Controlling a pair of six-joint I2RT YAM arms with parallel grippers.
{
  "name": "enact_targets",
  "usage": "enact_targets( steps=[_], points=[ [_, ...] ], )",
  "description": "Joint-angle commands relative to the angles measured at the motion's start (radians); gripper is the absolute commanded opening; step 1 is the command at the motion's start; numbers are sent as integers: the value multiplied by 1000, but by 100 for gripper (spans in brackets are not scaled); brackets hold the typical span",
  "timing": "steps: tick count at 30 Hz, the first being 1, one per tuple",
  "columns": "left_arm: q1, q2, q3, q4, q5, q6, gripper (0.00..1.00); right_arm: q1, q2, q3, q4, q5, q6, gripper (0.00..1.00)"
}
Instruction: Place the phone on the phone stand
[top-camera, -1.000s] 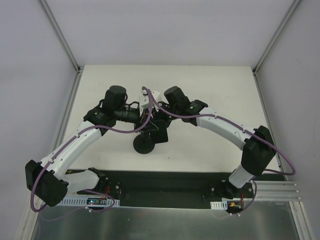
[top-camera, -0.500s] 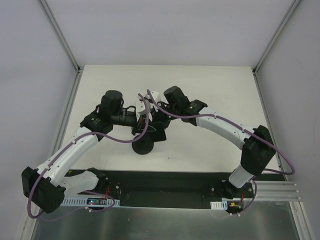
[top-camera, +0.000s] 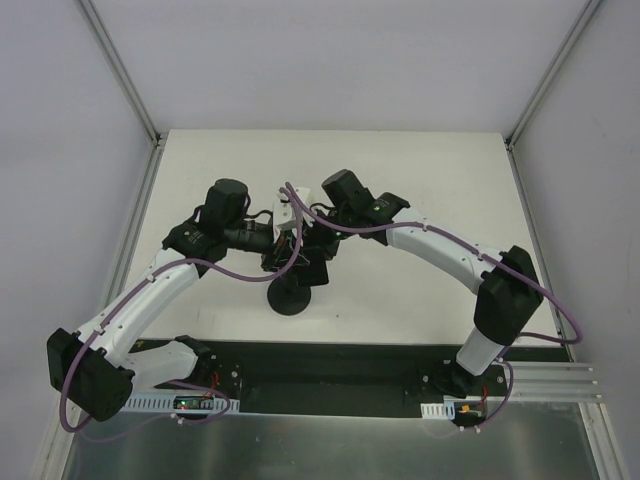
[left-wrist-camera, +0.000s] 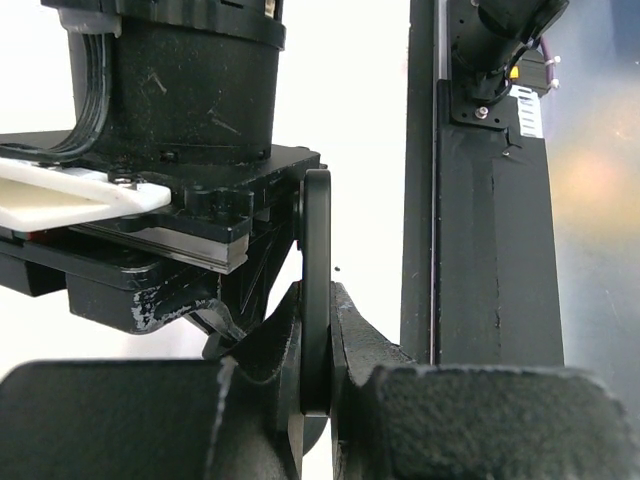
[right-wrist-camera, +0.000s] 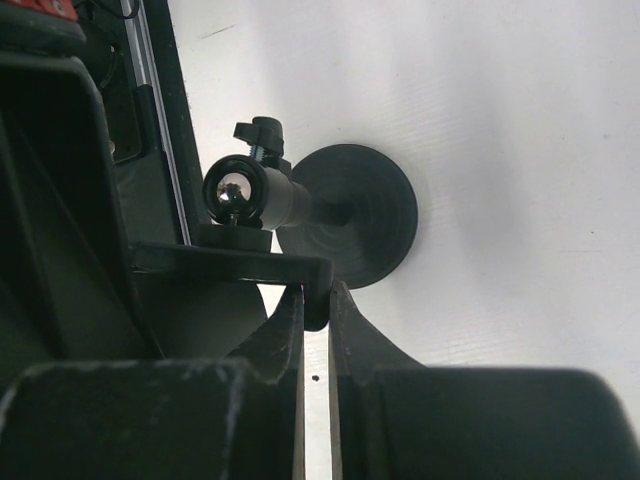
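The phone is a thin black slab held above the table between both grippers. My left gripper is shut on it; in the left wrist view the phone shows edge-on between the fingers of that gripper. My right gripper is shut on the phone's end; in the right wrist view the phone lies against the clamp head. The black phone stand stands on its round disc base just below the phone, and its ball head shows.
The white table is enclosed by pale walls with metal corner posts. A black strip runs along the near edge, with the arm bases on it. An aluminium rail lies at the near right.
Both grippers have stayed shut on the phone and shifted slightly with it. The left elbow has barely moved. The stand's base sits a little nearer the front edge.
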Motion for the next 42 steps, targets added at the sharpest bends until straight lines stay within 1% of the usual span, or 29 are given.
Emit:
enact_targets(
  steps=[1,2,3,5,6,7,10,11,13,14,15,16,17,18,20,21,22,23,24,25,26,27,28,29,30,32,35,38,42],
  points=[
    [31,-24,14,-26,-198,75,0,5,-49,66,-43,-72,-7,1],
    [31,-31,12,-27,-207,63,0,5,-52,59,-32,-41,23,1],
    [31,-48,13,-27,-217,52,0,7,-63,51,-17,47,52,1],
    [18,-67,14,-27,-304,8,0,5,-75,31,32,102,94,1],
    [8,-76,9,-27,-359,-9,0,5,-90,8,53,166,144,1],
    [1,-100,1,-27,-455,-28,0,4,-101,-4,89,198,169,1],
    [-21,-151,-19,-29,-560,-80,0,5,-148,-56,159,307,250,1],
    [-24,-159,-17,-32,-621,-119,0,10,-159,-68,170,336,266,1],
    [-25,-180,-14,-43,-666,-163,0,19,-197,-107,214,477,340,1],
    [-27,-191,-17,-55,-728,-204,0,31,-213,-127,231,532,374,1],
    [-28,-211,-25,-58,-787,-230,0,40,-245,-142,241,689,407,1],
    [-33,-225,-32,-60,-836,-254,0,48,-260,-183,270,746,463,1],
    [-32,-237,-42,-58,-886,-306,0,75,-274,-205,291,789,473,1],
    [-32,-257,-49,-58,-986,-330,0,94,-302,-232,325,889,512,0],
    [-33,-265,-65,-52,-1010,-363,0,147,-307,-265,379,973,600,0],
    [-38,-260,-71,-32,-1070,-376,0,167,-303,-271,391,1058,644,0],
    [-44,-254,-71,-30,-1117,-380,0,190,-299,-271,396,1103,677,0],
    [-67,-245,-66,-29,-1164,-423,0,250,-291,-242,374,1158,762,0],
    [-79,-230,-71,-24,-1210,-439,0,281,-274,-227,327,1297,811,0],
    [-88,-223,-80,2,-1287,-448,0,312,-271,-222,310,1344,832,0],
    [-97,-214,-86,15,-1318,-462,0,385,-268,-216,308,1401,844,0],
    [-99,-191,-91,26,-1345,-466,0,420,-250,-176,301,1507,847,0],
    [-99,-176,-88,28,-1378,-474,0,453,-232,-147,237,1552,862,0],
    [-101,-162,-82,29,-1391,-492,0,506,-216,-121,209,1595,875,0],
    [-102,-141,-79,31,-1402,-500,0,528,-186,-78,203,1660,869,1],
    [-113,-122,-74,42,-1437,-508,0,575,-155,-38,144,1712,873,0],
    [-130,-101,-80,81,-1413,-499,0,585,-100,13,83,1720,876,0],
    [-147,-81,-71,92,-1367,-471,0,589,-86,1,142,1706,766,1],
    [-150,-96,-77,108,-1288,-462,0,589,-109,-36,176,1637,698,2]
  ],
)
